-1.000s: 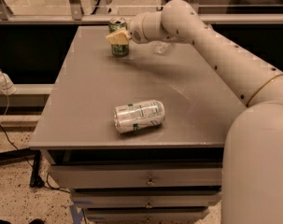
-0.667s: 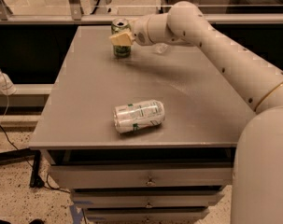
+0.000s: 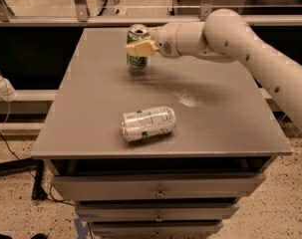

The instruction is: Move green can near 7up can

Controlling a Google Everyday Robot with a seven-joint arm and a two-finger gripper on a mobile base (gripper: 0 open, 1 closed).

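Observation:
The green can point(image 3: 136, 61) stands upright at the back of the grey table point(image 3: 90, 113), dark green with a silver top. My gripper point(image 3: 137, 47) reaches in from the right and is shut on the green can; one cream finger point(image 3: 140, 48) crosses the can's front and the other is hidden behind it. I cannot tell whether the can's base touches the table. The 7up can point(image 3: 148, 123), silver-white with green print, lies on its side near the table's front centre, well apart from the green can.
My white arm point(image 3: 240, 44) spans the table's back right. Drawers point(image 3: 158, 190) sit under the table's front edge. A railing with glass point(image 3: 90, 14) runs behind the table. A white bottle stands at the left, with a cable by it.
The gripper has carried the green can a little to the right and toward the front of the table. The 7up can has not moved.

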